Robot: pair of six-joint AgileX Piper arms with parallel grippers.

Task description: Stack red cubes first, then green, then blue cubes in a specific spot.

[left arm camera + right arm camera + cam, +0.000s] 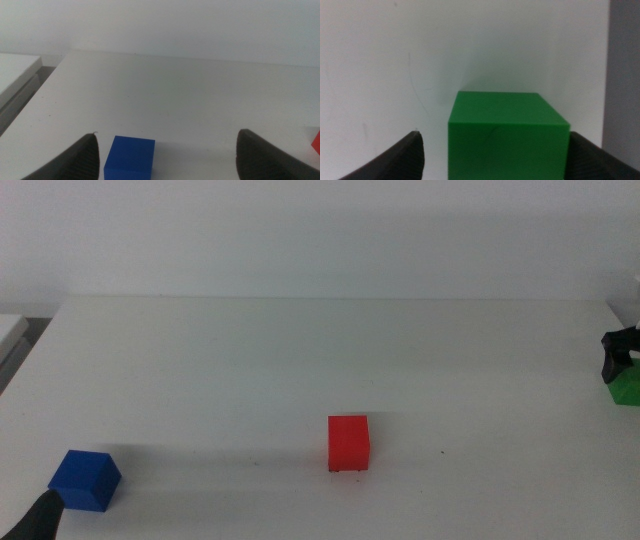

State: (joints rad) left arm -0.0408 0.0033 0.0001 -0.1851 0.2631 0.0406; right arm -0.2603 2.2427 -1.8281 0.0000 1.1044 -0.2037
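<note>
A small matte red cube [348, 443] sits mid-bench on the white bench [300, 360]. The left gripper [165, 160], fingers [75, 162] released, hovers by the small matte blue cube [130, 157]. The right gripper [492, 160], fingers spread, straddles the small matte green cube [507, 135] at the right edge.

White table [300, 350] with red cube [348, 442] mid-front, blue cube [86, 479] front-left, green cube [627, 384] far right.
</note>
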